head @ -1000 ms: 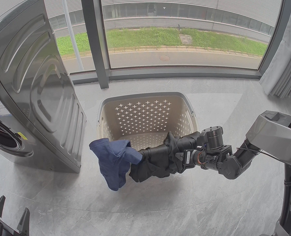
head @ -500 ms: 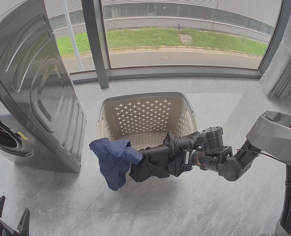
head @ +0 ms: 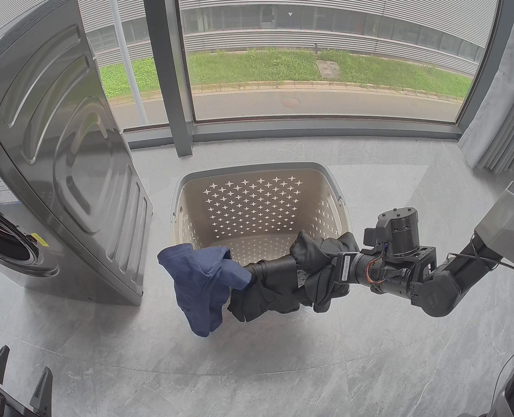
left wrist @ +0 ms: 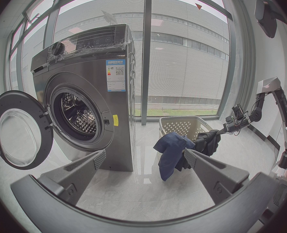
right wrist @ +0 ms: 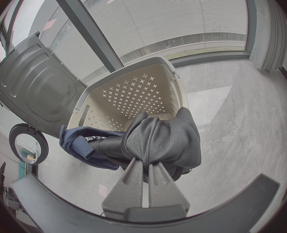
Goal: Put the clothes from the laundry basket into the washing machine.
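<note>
Washing machine (left wrist: 85,91) is sitting at the left with its round door (left wrist: 19,130) hanging open and the drum showing. Left gripper (left wrist: 143,154) is hovering low at the near left, well apart from the clothes, with its jaws spread wide and holding nothing. Blue garment (head: 202,291) is draping over the near-left rim of the laundry basket (head: 257,170), hanging down outside it. Black garment (head: 277,285) is lying across the near rim just right of the blue one, touching it. Its right end is bunching up in the right gripper (right wrist: 146,165) — jaws pinching narrow on the mesh fabric, near the basket's near-right corner. Grey curtain (head: 503,88) is hanging at the far right.
</note>
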Controlling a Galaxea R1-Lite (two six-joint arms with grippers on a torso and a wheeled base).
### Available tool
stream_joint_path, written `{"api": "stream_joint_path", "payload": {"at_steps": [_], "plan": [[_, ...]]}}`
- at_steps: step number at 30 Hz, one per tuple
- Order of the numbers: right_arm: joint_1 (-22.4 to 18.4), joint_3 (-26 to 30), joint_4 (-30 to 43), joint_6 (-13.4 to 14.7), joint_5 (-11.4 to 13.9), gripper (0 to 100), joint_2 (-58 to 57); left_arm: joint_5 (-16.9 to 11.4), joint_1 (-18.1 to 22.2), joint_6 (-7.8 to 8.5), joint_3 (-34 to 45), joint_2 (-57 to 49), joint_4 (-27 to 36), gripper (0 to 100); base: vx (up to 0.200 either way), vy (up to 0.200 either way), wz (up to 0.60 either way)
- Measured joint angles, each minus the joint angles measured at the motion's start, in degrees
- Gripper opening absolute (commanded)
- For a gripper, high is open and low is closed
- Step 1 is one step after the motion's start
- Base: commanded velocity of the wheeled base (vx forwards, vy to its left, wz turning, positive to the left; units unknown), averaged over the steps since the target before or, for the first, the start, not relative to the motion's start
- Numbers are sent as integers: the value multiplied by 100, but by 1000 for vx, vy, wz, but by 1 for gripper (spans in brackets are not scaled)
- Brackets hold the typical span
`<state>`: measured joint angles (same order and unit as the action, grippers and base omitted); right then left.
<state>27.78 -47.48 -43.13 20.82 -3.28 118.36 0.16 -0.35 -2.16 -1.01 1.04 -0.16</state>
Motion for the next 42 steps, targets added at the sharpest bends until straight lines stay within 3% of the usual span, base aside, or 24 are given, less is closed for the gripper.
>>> {"api": "stream_joint_path", "payload": {"at_steps": [1,2,7,11,26,27,35,42], "plan": [[-4,29,-13,0,0,0,-15,0,0,0,0,0,0,100,0,0,0],[-9,51,-26,0,0,100,-20,0,0,-2,0,0,0,100,0,0,0],[-26,104,-74,6,-16,100,60,-6,2,0,0,0,0,100,0,0,0],[-72,52,-85,-46,-187,100,256,-9,2,2,0,0,0,100,0,0,0],[-450,-916,-85,-367,-262,100,1163,-9,0,6,0,0,0,100,0,0,0],[-450,-974,-85,-367,-263,0,1191,-9,0,6,0,0,0,100,0,0,0],[-389,-1046,-257,-336,-238,0,1318,-11,0,5,0,0,0,100,0,0,0],[-168,-590,-651,-312,-240,0,1309,-2,2,2,0,0,0,100,0,0,0]]}}
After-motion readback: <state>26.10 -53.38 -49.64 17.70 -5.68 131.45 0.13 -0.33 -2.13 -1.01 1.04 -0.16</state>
